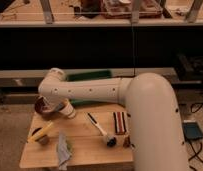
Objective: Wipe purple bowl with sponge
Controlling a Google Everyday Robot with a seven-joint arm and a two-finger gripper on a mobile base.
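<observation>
Your gripper [59, 106], fingers closed on a white cup, is hanging over the purple bowl [42, 107] at the counter's [95, 145] left rear corner. The cup is tilted over the bowl.

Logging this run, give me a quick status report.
Gripper shut on a white cup, over the purple bowl, table's back-left corner. Sponge visible, front left. Arm covers the bowl's right side.

Dim, warm overhead light; soft blur

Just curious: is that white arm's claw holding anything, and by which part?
Yes, a white cup, tilted over the purple bowl; cannot tell by which part.
</observation>
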